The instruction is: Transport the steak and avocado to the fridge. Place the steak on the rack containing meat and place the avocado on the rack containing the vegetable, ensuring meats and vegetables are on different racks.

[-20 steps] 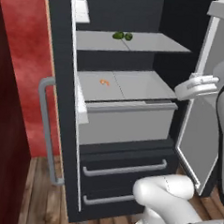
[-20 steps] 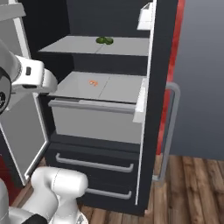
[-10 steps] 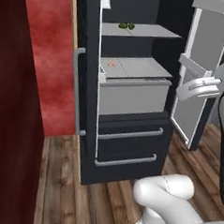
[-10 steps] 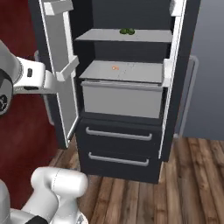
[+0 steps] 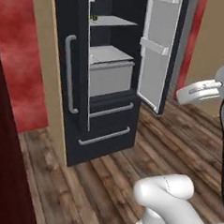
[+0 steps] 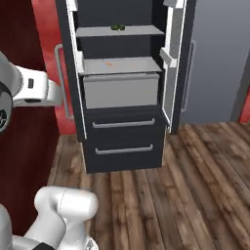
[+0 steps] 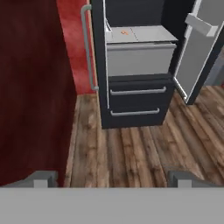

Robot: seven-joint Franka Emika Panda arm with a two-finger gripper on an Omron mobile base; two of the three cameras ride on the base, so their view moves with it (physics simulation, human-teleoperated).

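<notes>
Fridge [image 7: 135, 100] stands open well ahead of empty, spread hand [image 7: 111, 179]

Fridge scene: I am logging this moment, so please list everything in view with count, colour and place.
fridge: one, dark grey-black, both doors open, on the wooden floor.
rack containing meat: one, light grey, above the pale drawer front.
meat: one, orange, on that rack.
rack containing the vegetable: one, light grey, upper shelf.
vegetables: two, green, on the upper shelf.
drawers: two, dark, grey bar handles, at the bottom.
gripper: one, grey tips, open, empty, facing the fridge.
</notes>
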